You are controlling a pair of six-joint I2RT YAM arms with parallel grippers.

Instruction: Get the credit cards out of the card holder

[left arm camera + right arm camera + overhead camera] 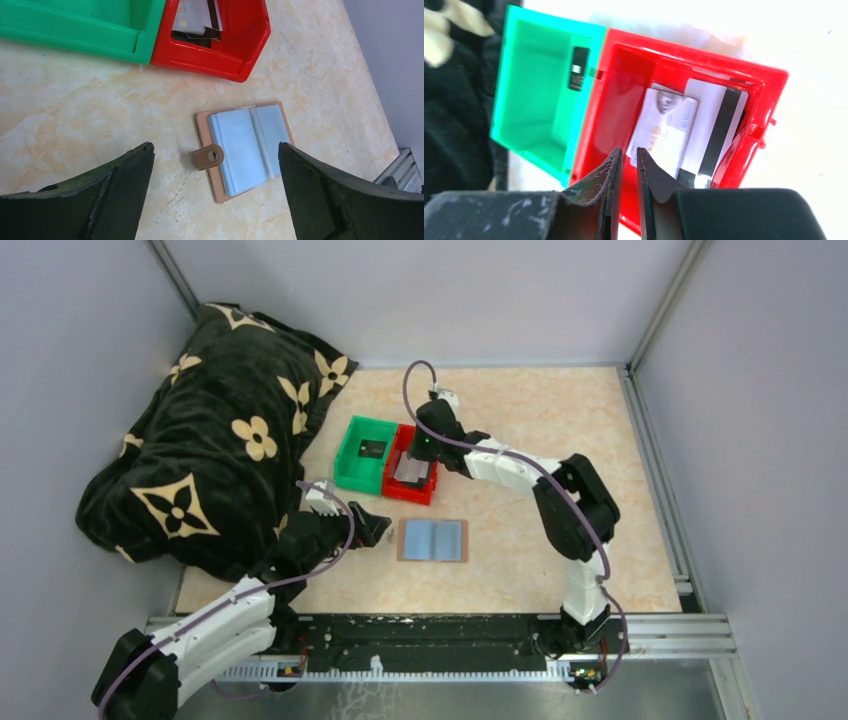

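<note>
Plainly the biggest thing is the black flower-patterned blanket, heaped over the far left of the marbled table. The right arm reaches forward and left, and its jaws hang above the red bin. They are parted by only a narrow slit and hold nothing. The left arm lies low along the near left. Its jaws are spread wide and empty just left of the card holder, which shows between them in the wrist view without touching either.

The green bin and the red bin stand side by side, walls touching, beyond the card holder. The holder lies open and flat on the table between the two arms. Its pale blue-grey lining faces up inside a tan border, and its long axis runs left to right in the overhead view. Its snap tab sticks out from the left edge toward the left jaws.

The credit cards are outside the holder. A grey-silver card and a white card with a black stripe overlap in the red bin above a dark one, lengthwise along the bin. One dark card lies alone in the green bin.
</note>
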